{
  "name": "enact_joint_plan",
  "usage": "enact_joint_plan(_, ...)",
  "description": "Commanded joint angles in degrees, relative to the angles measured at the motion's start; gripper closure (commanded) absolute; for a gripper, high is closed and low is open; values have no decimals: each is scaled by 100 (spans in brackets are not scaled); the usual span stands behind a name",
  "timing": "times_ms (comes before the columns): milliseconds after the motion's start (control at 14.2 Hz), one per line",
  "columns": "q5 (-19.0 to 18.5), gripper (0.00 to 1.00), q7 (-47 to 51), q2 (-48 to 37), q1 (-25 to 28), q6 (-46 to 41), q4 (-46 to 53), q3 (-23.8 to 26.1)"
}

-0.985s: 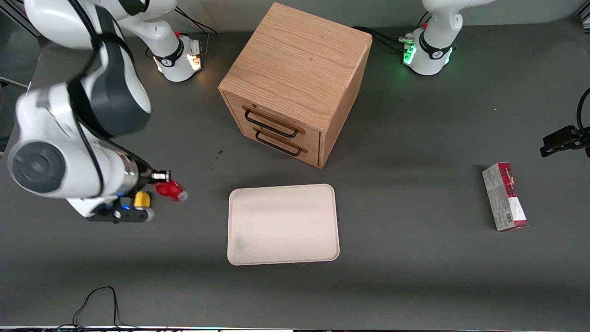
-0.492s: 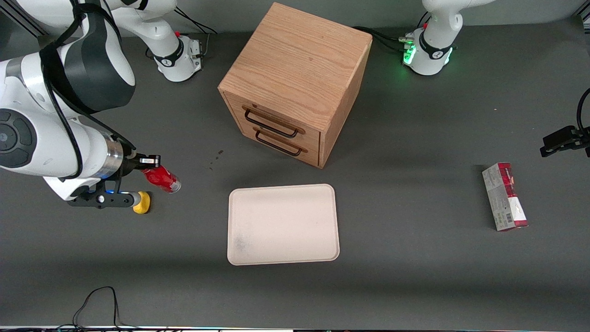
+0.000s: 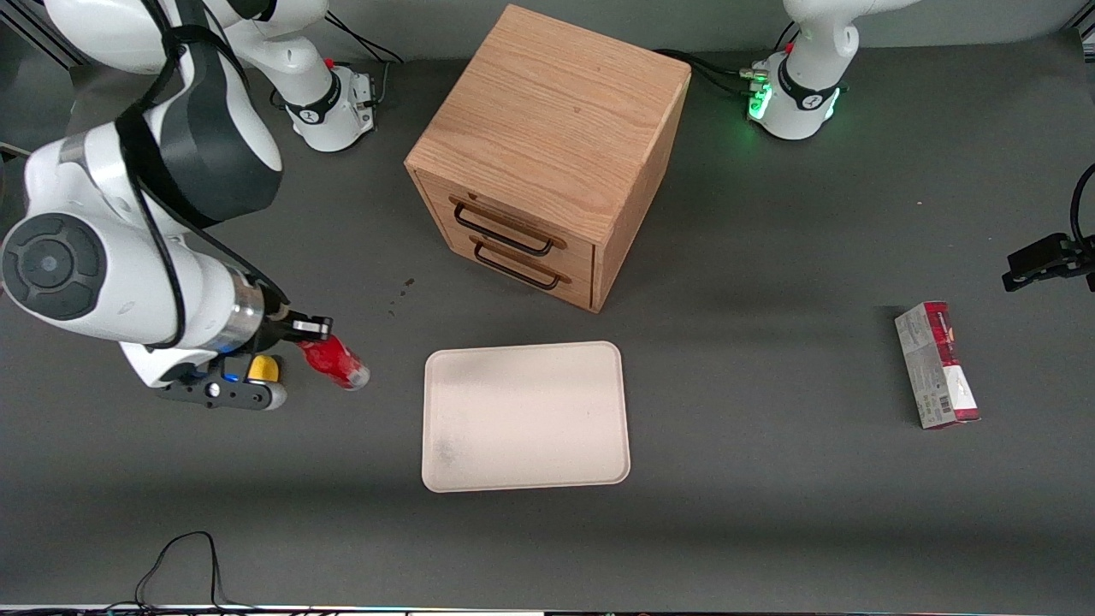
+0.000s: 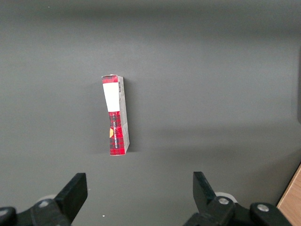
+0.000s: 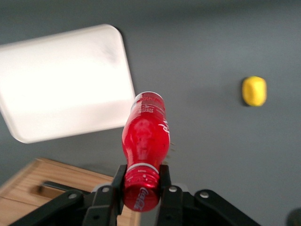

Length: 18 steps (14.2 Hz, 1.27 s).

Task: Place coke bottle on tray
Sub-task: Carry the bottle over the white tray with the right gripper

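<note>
We saw the right arm held high over its own end of the bench (image 3: 770, 513), its hand (image 3: 310, 335) clamped on the cap end of the coke bottle (image 3: 335, 362), which hung tilted above the bench, base pointing toward the tray (image 3: 525, 417). The bottle was near the tray's edge but not over it. A yellow lump (image 3: 263, 368) lay by the hand. The wooden cabinet (image 3: 547, 154) stood farther from the camera than the tray, and a red-and-grey carton (image 3: 936, 364) lay toward the parked arm's end.
</note>
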Motion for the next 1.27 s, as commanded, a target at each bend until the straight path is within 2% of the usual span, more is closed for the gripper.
enact_joint_plan(0,134,100,562,316,-25,276,309,356)
enact_joint_plan(281,116,100,765,808,88,742,599,410)
enact_joint_plan(774,-314,100,774,1362,291,1278,608,383)
enact_joint_plan(1196,-341,100,774,1732,291,1700,599,348)
